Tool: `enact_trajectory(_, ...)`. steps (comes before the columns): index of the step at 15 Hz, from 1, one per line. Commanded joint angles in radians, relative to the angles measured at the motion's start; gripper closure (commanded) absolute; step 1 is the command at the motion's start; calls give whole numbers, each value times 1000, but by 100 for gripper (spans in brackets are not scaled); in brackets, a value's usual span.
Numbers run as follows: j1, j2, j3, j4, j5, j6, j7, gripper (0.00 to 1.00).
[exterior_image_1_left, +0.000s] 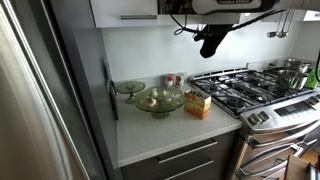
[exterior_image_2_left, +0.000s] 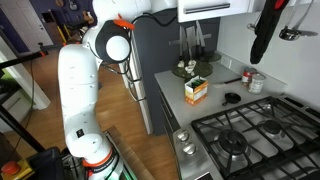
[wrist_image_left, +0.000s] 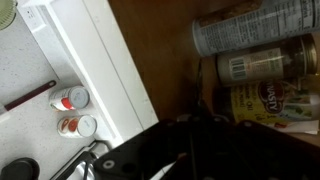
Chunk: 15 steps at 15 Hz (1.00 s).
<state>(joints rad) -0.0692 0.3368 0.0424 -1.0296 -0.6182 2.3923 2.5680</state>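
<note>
My gripper (exterior_image_1_left: 209, 46) is up high by the upper cabinets, well above the counter (exterior_image_1_left: 150, 135). The fingers are pressed together, with nothing between them that I can see.

**Wrist view only:**
- My gripper (wrist_image_left: 190, 142) is a dark, blurred mass at 5 to 6 o'clock.
- A cabinet shelf holds the jars, the things nearest to me:
  - grey can (wrist_image_left: 255, 25), standing upright at 1 o'clock
  - white-label jar (wrist_image_left: 255, 65) at 2 o'clock
  - yellow-label jar (wrist_image_left: 268, 100) at 3 o'clock
- They are near the fingers; I can't tell if any is touched.
- A white cabinet edge (wrist_image_left: 105, 70) runs from 11 o'clock down toward 6.
- Two red-label cans (wrist_image_left: 68, 98) sit at 8 o'clock on the counter below.

**Exterior views only:**
- The shelf contents are hidden in both.
- An orange box (exterior_image_1_left: 198, 103) is at about 6 o'clock from the gripper.
- Glass bowls (exterior_image_1_left: 158, 100) are at 9 o'clock of the box.
- The gas stove (exterior_image_1_left: 250, 88) is at 3 o'clock of the box.
- In an exterior view, my white arm (exterior_image_2_left: 80, 90) fills the 9 o'clock side, and a small black skillet (exterior_image_2_left: 232, 98) lies between the box and the stove.
- In the other exterior view the gripper hangs at 12 o'clock of the frame.
</note>
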Motion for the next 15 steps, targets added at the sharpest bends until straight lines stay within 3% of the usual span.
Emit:
enact_trajectory(1,4,19,-5,34,-5,-11,15,72)
enact_trajectory(11,2,0,6,49,19,-64,-11,1)
enact_trajectory(15,2,-12,17,53,35,-125,-40,0)
